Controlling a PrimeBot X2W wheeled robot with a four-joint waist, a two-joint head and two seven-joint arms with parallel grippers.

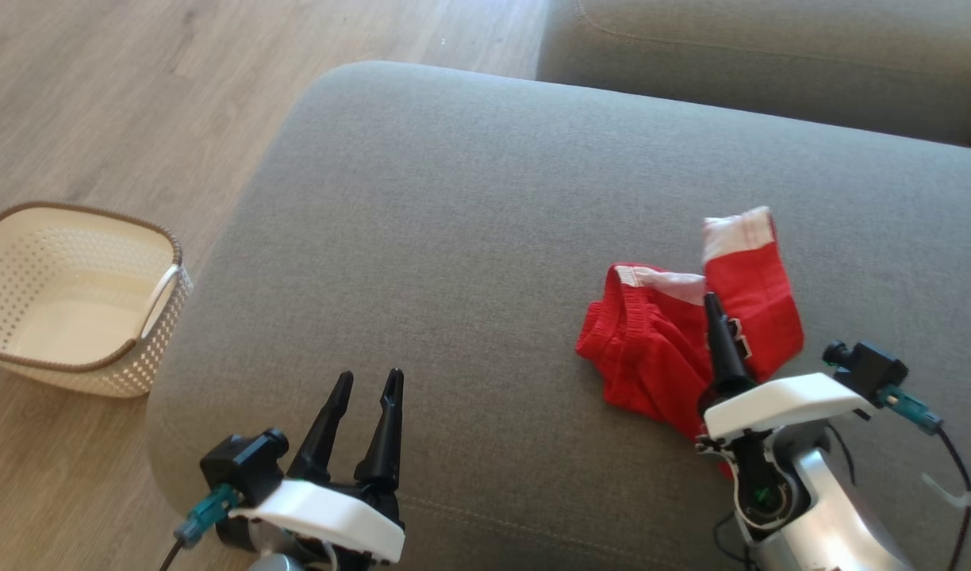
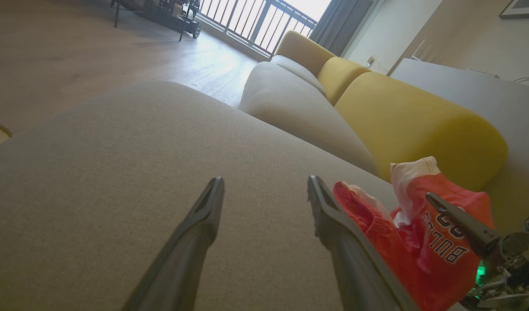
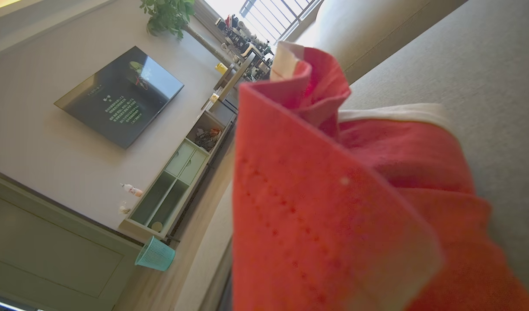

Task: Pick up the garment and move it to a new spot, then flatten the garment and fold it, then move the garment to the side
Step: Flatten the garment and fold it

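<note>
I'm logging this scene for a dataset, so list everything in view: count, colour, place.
garment: one, red with white trim and black print, bunched on the right part of the sofa seat
sofa seat: one, grey, under both hands
basket: one, cream with a brown rim, on the floor left of the sofa seat
floor: one, pale wood, left of and beyond the sofa seat
television: one, black, wall-mounted, in the right wrist view
waste bin: one, teal, on the floor, in the right wrist view
left hand: one, dark fingers, open, above the seat's front left
right hand: one, dark fingers, shut on the garment
</note>
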